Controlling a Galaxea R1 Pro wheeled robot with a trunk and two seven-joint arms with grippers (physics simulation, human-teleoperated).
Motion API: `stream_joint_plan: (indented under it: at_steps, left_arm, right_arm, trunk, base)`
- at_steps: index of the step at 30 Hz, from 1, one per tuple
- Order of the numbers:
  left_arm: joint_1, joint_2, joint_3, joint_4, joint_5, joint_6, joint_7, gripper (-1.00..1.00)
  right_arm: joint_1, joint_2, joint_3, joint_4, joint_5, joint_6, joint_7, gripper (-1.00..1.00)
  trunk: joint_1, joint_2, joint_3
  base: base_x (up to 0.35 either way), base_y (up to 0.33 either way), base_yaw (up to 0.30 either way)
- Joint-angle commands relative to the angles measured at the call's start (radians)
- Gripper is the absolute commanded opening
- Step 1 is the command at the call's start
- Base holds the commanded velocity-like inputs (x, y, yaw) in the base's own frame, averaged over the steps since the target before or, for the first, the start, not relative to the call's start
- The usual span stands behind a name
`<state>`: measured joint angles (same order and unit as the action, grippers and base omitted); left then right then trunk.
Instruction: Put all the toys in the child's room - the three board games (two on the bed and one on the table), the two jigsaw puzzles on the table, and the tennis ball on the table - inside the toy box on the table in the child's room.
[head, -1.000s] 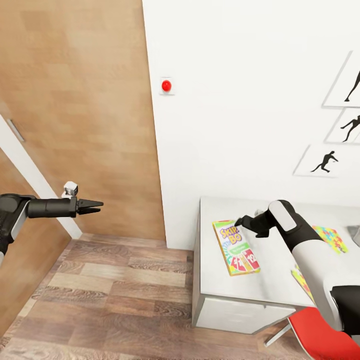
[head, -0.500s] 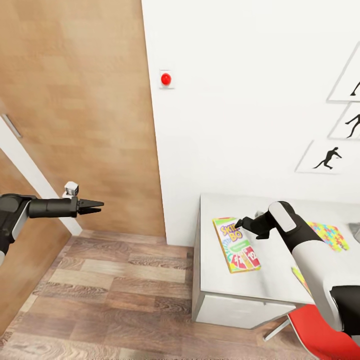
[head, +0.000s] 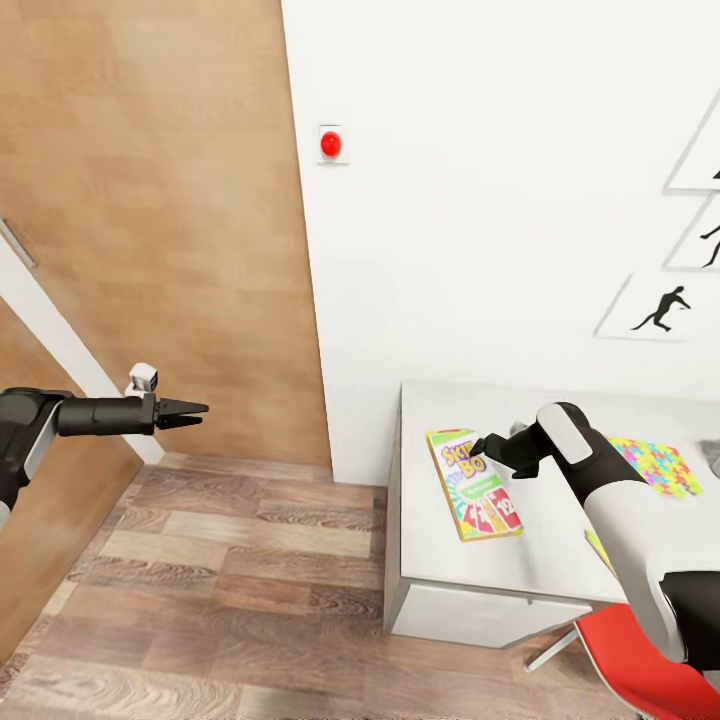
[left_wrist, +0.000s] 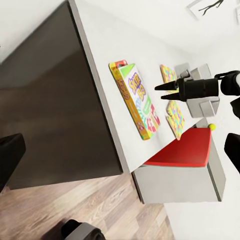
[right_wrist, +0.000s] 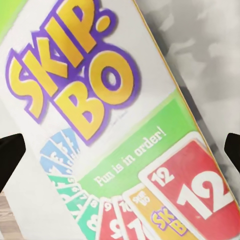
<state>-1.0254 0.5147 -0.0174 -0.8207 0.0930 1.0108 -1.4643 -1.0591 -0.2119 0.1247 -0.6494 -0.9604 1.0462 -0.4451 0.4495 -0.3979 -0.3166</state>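
Lying flat at lower centre on the tabletop (head: 540, 560), the game (head: 474, 484) is framed by the right tool (head: 481, 444), held just above with fingers spread, apparently for a grasp. Left tool (head: 190, 409) appears open, parked aside.

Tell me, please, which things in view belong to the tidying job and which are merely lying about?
Job: Skip-Bo board game, jigsaw puzzle, tennis ball, table, right gripper.
Lying about: red chair, wall pictures, red wall button.
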Motion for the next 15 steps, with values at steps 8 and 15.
stream_joint_plan:
  at_steps: [8, 15]
  left_arm:
    - [-0.001, -0.003, -0.002, 0.0, 0.004, 0.009, -0.001, 1.0]
    - [-0.001, -0.004, -0.002, 0.0, 0.004, 0.007, -0.001, 1.0]
  right_arm:
    - [-0.001, -0.002, 0.006, -0.001, -0.01, 0.001, -0.009, 1.0]
    - [-0.001, -0.004, 0.006, -0.001, -0.009, 0.001, -0.009, 1.0]
  trunk:
    - [0.001, -0.002, -0.015]
    - [0.001, -0.002, -0.027]
  base:
    - [0.0, 0.0, 0.0]
    - [0.0, 0.0, 0.0]
